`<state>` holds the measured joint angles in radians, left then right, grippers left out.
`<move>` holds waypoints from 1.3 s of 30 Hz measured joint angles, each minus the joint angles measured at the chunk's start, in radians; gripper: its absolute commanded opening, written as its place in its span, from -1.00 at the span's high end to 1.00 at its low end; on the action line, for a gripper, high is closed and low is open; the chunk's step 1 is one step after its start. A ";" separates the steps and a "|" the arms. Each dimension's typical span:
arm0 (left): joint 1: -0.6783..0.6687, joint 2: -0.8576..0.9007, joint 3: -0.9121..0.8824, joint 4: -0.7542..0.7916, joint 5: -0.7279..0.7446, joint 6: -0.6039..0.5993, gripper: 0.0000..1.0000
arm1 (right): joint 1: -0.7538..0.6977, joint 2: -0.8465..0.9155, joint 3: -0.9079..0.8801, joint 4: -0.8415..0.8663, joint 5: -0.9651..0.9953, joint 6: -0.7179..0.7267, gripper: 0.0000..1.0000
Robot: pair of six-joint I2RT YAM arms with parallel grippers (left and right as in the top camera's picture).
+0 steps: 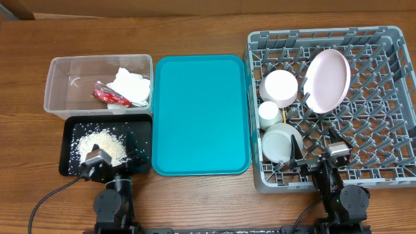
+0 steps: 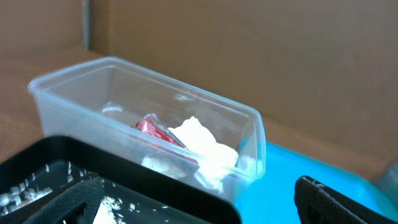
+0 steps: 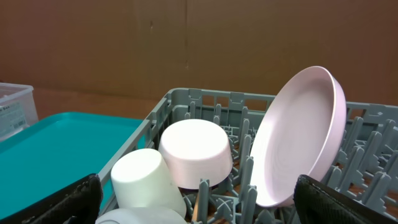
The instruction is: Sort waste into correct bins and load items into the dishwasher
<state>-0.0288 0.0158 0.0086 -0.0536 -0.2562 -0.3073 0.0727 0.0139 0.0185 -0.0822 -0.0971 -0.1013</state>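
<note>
White rice [image 1: 101, 144] lies heaped in the black tray [image 1: 62, 153] at the desk's near left, with loose grains scattered over the tray's floor. Directly behind the tray, long side against long side, stands the clear tub [image 1: 62, 68]. In the tub's right half sit the crumpled tissue [image 1: 132, 84] and the red wrapper [image 1: 104, 95]; the wrapper touches the tissue's left edge.

At the far right is the grey dish rack [image 1: 396, 97]; the pink plate [image 1: 327, 79] stands on its edge there, tilted between the pegs near the back. Just left of the plate the rear bowl [image 1: 281, 88] is tipped over, its base showing in the right wrist view. The small cup [image 1: 270, 112] sits just in front of that bowl, and the near bowl [image 1: 281, 142] comes next along the rack's left side.

The left fingers [image 2: 342, 202] hover over the middle of the black tray; they are spread wide apart and grasp nothing. The right fingers [image 3: 348, 202] hang over the near left part of the rack, close to the near bowl; they too are fully released with nothing between them.

Between the two bins and the rack lies the flat teal tray [image 1: 201, 114], its long sides running front to back. All of it rests on the brown wooden desk [image 1: 208, 201], with both arm bases at the near edge.
</note>
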 measured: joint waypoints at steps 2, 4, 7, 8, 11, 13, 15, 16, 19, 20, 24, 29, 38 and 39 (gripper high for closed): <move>0.003 0.000 0.000 -0.005 0.036 0.087 -1.00 | 0.000 0.000 0.000 0.000 0.000 0.000 -1.00; 0.004 0.000 0.000 -0.006 0.060 0.155 -1.00 | 0.000 0.000 0.000 0.000 0.000 0.000 -1.00; 0.004 0.000 0.000 -0.007 0.090 0.216 -1.00 | 0.000 0.000 0.000 0.000 0.000 0.000 -1.00; 0.004 0.000 0.000 -0.009 0.101 0.231 -1.00 | 0.000 0.000 0.000 0.000 0.000 0.000 -1.00; 0.004 0.000 0.000 -0.011 0.126 0.261 -1.00 | 0.000 0.000 0.000 0.000 0.000 0.000 -1.00; 0.004 0.000 0.000 -0.013 0.137 0.275 -1.00 | 0.000 0.000 0.000 0.000 0.000 0.000 -1.00; 0.004 0.000 0.000 -0.014 0.145 0.285 -1.00 | 0.000 0.000 0.000 0.001 0.000 0.000 -1.00; 0.004 0.000 0.000 -0.013 0.149 0.286 -1.00 | 0.000 0.000 0.000 0.000 0.000 0.000 -1.00; 0.004 0.000 0.000 -0.014 0.152 0.289 -1.00 | 0.000 0.000 0.000 0.000 0.000 0.000 -1.00; 0.004 0.000 0.000 -0.014 0.152 0.289 -1.00 | 0.000 0.000 0.000 0.000 0.000 0.000 -1.00; 0.004 0.000 0.000 -0.014 0.152 0.290 -1.00 | 0.000 0.000 0.000 0.000 0.000 0.000 -1.00; 0.004 0.000 0.000 -0.014 0.153 0.290 -1.00 | 0.000 0.000 0.000 0.000 0.000 0.000 -1.00; 0.004 0.000 0.000 -0.014 0.153 0.290 -1.00 | 0.000 0.000 0.000 0.000 0.000 0.000 -1.00; 0.004 0.000 0.000 -0.014 0.152 0.290 -1.00 | 0.000 0.000 0.000 0.000 0.000 0.000 -1.00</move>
<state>-0.0246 0.0158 0.0086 -0.0673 -0.1040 -0.0177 0.0727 0.0139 0.0185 -0.0818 -0.0975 -0.1013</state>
